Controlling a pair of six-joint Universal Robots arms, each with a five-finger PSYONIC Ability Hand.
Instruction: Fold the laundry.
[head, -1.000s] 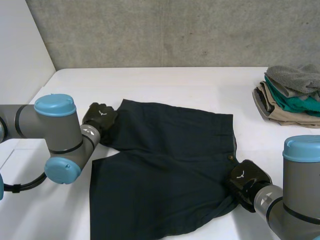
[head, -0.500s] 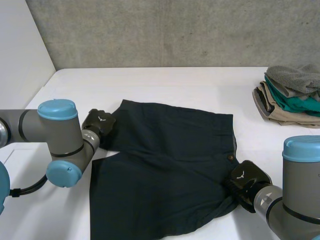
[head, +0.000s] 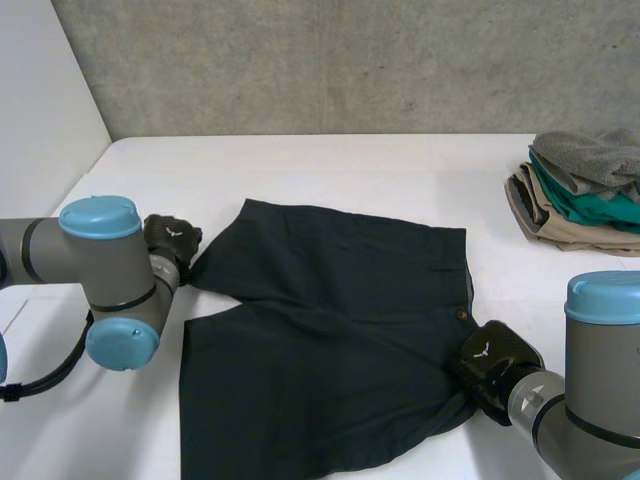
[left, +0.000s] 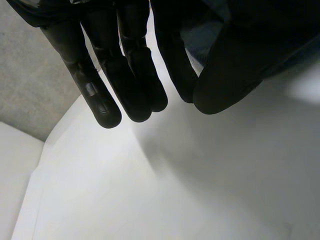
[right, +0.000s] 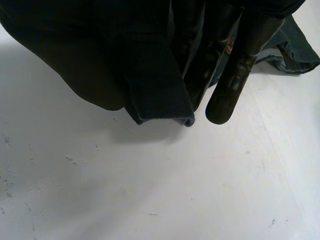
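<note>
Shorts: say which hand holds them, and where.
Both. The left hand pinches a leg hem corner of the shorts; the right hand grips the waistband's near end.

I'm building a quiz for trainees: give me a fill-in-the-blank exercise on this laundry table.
The table under the dark navy shorts is ___. The black left hand and black right hand each pinch the ___. The pile of folded clothes sits on the robot's ___ side. Its topmost garment is ___.
Missing: white; shorts; right; grey.

Grey arms (head: 112, 268), light-blue caps (head: 98, 216), black fingers (right: 235, 75)
</note>
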